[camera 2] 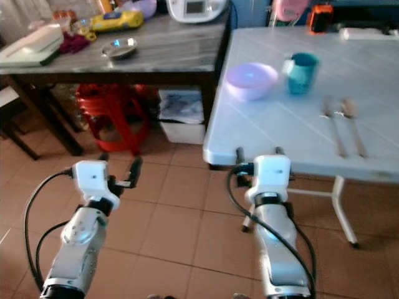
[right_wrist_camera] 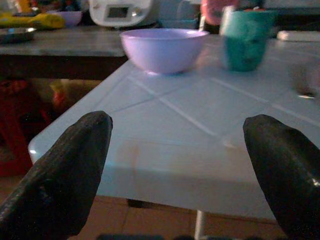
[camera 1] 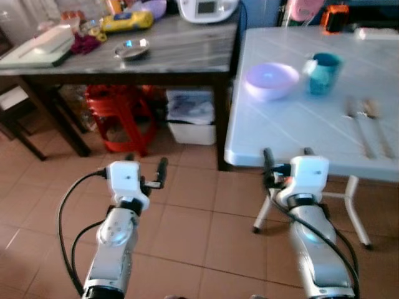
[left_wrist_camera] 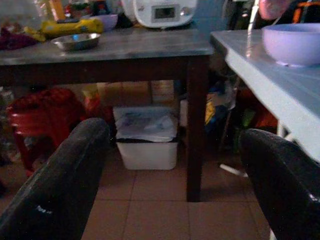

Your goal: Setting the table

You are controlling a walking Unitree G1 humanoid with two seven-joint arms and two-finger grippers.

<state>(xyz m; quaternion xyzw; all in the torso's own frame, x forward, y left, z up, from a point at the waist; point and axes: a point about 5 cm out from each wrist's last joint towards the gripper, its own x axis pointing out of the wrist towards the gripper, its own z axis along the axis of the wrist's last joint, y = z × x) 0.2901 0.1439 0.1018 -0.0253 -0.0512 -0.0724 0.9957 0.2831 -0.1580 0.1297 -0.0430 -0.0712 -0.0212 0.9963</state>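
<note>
Partly set: lavender bowl (camera 1: 271, 80), teal cup (camera 1: 325, 73) and cutlery (camera 1: 369, 122) lie on white counter (camera 1: 299, 134); left pincer (camera 1: 146, 170) and right pincer (camera 1: 287, 156) both wide open, empty, plate seemingly outstanding

Our head views look down over both arms at the white surface (camera 1: 293, 124); both wrist views, low, share its bowl (right_wrist_camera: 164, 49)
</note>
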